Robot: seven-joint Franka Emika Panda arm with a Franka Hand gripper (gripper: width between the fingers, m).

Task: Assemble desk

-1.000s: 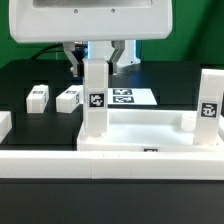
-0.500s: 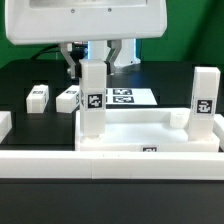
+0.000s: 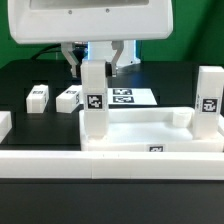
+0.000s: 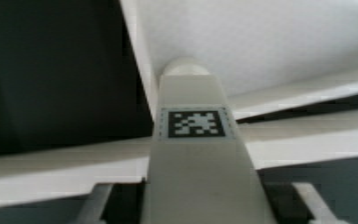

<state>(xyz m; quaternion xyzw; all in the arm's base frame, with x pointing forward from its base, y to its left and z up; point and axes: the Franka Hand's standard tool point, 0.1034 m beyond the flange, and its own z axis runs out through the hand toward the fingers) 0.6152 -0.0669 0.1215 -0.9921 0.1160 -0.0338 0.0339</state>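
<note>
The desk slab (image 3: 140, 126) lies on the table with its corner sockets up. One white leg (image 3: 95, 100) stands upright in its front corner on the exterior view's left. A second leg (image 3: 209, 102) stands at the corner on the exterior view's right. My gripper (image 3: 97, 62) straddles the top of the first leg from above. In the wrist view the tagged leg (image 4: 201, 150) runs between my fingers (image 4: 108, 203), and the jaws are closed on it. The slab (image 4: 247, 45) lies below.
Two loose legs (image 3: 38, 96) (image 3: 69, 98) lie on the black table at the exterior view's left. The marker board (image 3: 132, 97) lies behind the slab. A long low white rail (image 3: 110, 162) runs across the front. The robot's white hand fills the top.
The slab with its right-hand leg swung slightly left, then back right. The leg under my gripper stayed nearly in place.
</note>
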